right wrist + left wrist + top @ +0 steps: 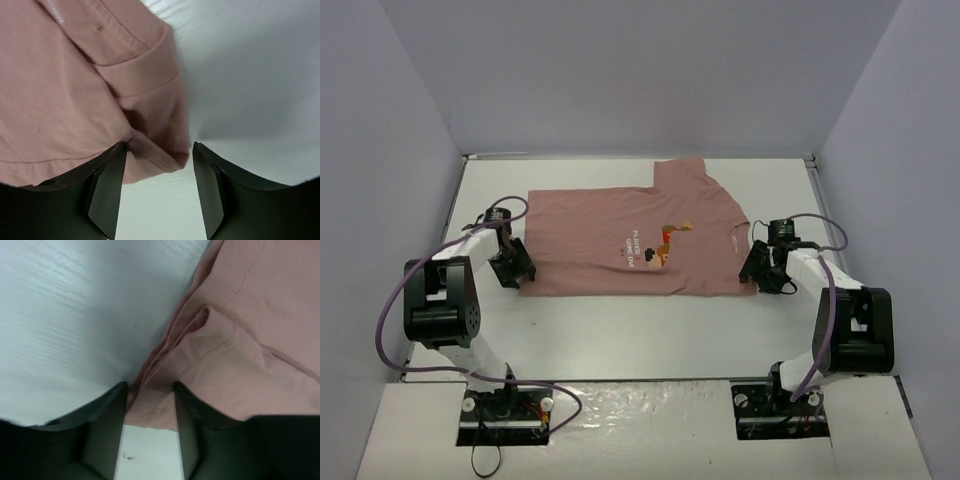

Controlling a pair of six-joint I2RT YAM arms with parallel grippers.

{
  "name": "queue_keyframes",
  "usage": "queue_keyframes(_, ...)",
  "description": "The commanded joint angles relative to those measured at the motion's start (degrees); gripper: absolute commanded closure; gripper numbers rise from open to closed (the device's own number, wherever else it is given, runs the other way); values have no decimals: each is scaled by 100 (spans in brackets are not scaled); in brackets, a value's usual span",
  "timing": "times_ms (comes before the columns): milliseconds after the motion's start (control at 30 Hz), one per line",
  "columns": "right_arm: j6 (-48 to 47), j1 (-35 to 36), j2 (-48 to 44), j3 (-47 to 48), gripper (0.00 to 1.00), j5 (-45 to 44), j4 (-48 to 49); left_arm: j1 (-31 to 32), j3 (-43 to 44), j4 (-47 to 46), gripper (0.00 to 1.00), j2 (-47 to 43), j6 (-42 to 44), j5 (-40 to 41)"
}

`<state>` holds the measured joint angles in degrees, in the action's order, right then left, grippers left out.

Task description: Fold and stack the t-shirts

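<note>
T-shirt [605, 240] flat, ctr of table [640, 330].

Small white lettering [632, 252] on t-shirt [580, 235], unreadable

Bright, even overhead light, shadows soft. Faint sheen on worktop [620, 330] at near edge. Wrist views now: dark pincer fingers [100, 437] blurred up close, bottom corners murky.
</note>
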<state>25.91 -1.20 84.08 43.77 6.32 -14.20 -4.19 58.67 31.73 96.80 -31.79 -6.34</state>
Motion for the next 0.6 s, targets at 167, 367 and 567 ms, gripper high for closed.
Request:
queue_keyframes(167, -82, -319, 281, -246, 95, -333, 272, 0, -172, 34, 100, 226, 15, 300)
queue_keyframes(367, -77, -478, -82, -346, 100, -776, 92, -9, -389, 416, 100, 9, 116, 481)
queue_keyframes(567, 1, -478, -288, -122, 88, -1009, -346, -38, -656, 641, 97, -349, 217, 457)
